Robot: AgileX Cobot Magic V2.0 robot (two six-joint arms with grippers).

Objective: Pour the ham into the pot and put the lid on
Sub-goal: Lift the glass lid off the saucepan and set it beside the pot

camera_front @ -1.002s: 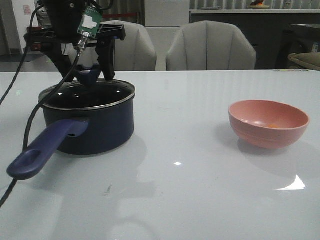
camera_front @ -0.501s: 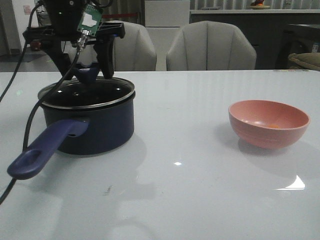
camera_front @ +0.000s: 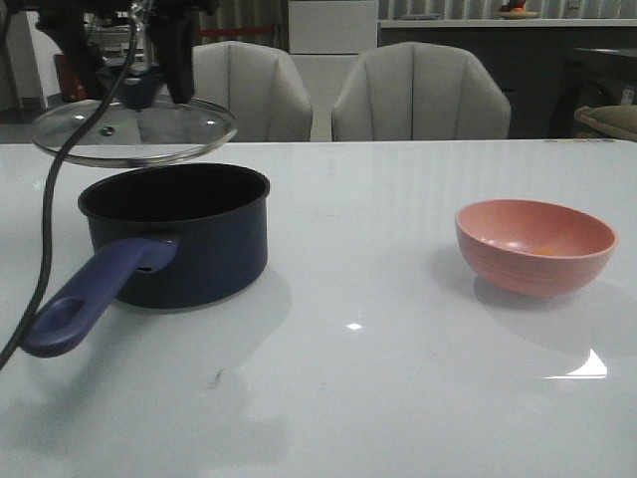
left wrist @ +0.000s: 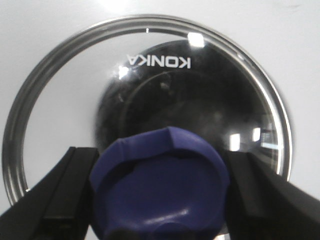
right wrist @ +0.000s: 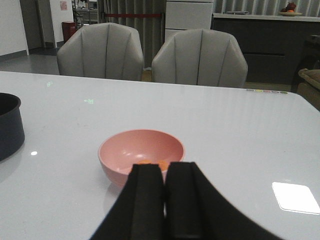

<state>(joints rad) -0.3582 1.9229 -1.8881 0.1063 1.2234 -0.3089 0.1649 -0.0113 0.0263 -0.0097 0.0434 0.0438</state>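
Front view—lid (camera_front: pixel 134 129) hangs apparently clear above pot (camera_front: pixel 174 234) rim.

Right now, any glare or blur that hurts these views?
Front view: bright window glare on the table, ham only a faint orange speck in the pink bowl. Left wrist view: highlights on the lid glass, knob blurred up close. Right wrist view: right hand dark, soft.

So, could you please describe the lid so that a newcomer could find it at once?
Start at the dark navy pot on the left of the white table. Just above and behind it hangs the lid, held by its blue knob in the left claw. It is the only clear glass, steel-rimmed disc.
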